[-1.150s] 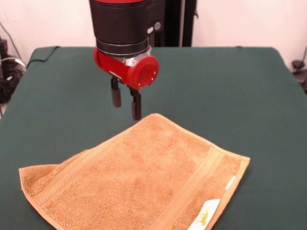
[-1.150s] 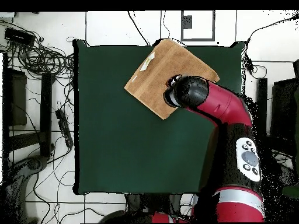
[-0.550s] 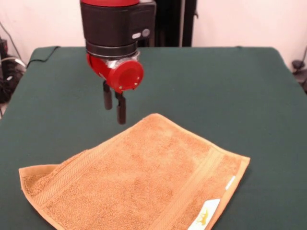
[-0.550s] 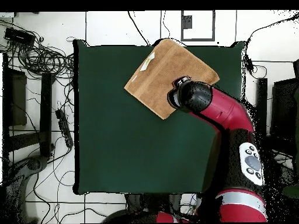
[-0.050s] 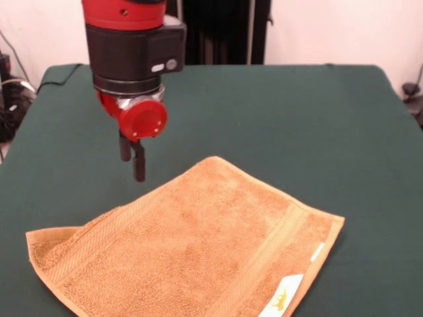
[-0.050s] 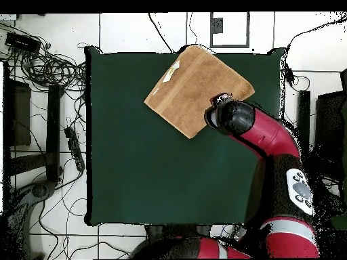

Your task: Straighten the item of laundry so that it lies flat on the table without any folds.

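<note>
The claw (image 5: 135,160) hangs empty above the green surface (image 5: 277,112), fingers fully open, just off the towel's (image 5: 198,244) far-left edge. The towel lies near the surface's front edge, its left corner curled up. A good next move would lower onto that corner, pinch only the raised layer and draw it outward. No containers are present.

Towel (image 5: 198,247) on table (image 5: 317,125) near front edge; gripper (image 5: 134,165) above table beside towel's far-left edge
</note>
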### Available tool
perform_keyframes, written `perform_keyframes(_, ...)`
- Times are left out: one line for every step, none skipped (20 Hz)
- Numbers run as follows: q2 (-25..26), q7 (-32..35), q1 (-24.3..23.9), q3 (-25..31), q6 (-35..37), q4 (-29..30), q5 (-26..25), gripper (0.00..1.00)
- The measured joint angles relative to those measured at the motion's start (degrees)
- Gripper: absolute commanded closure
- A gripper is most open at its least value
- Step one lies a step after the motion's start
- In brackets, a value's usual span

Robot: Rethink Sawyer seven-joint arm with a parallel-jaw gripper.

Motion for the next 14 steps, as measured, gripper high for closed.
perform_keyframes(0.2, 0.0, -0.4, 0.1, -0.4, 0.2, 0.0, 0.00)
perform_keyframes(0.4, 0.0, -1.0, 0.3, -1.4, 0.8, 0.0, 0.00)
perform_keyframes(0.4, 0.0, -1.2, 0.5, -1.8, 1.2, 0.0, 0.00)
perform_keyframes(0.4, 0.0, -1.5, 0.6, -2.2, 1.5, 0.0, 0.00)
perform_keyframes(0.4, 0.0, -1.9, 1.0, -3.0, 2.2, 0.1, 0.00)
perform_keyframes(0.5, 0.0, -2.3, 1.3, -3.7, 2.8, 0.2, 0.00)
perform_keyframes(0.5, 0.0, -2.4, 1.5, -4.0, 3.1, 0.2, 0.00)
perform_keyframes(0.5, 0.0, -2.6, 1.7, -4.6, 3.7, 0.2, 0.00)
perform_keyframes(0.5, 0.0, -2.8, 1.9, -5.0, 4.1, 0.3, 0.00)
perform_keyframes(0.6, 0.0, -2.9, 2.0, -5.3, 4.4, 0.4, 0.00)
perform_keyframes(0.6, 0.0, -3.1, 2.4, -5.8, 4.9, 0.4, 0.00)
perform_keyframes(0.7, 0.0, -3.2, 2.8, -6.3, 5.4, 0.5, 0.00)
perform_keyframes(0.8, 0.0, -3.3, 3.2, -6.7, 5.8, 0.7, 0.00)
perform_keyframes(0.9, 0.0, -3.4, 3.6, -7.1, 6.3, 0.8, 0.00)
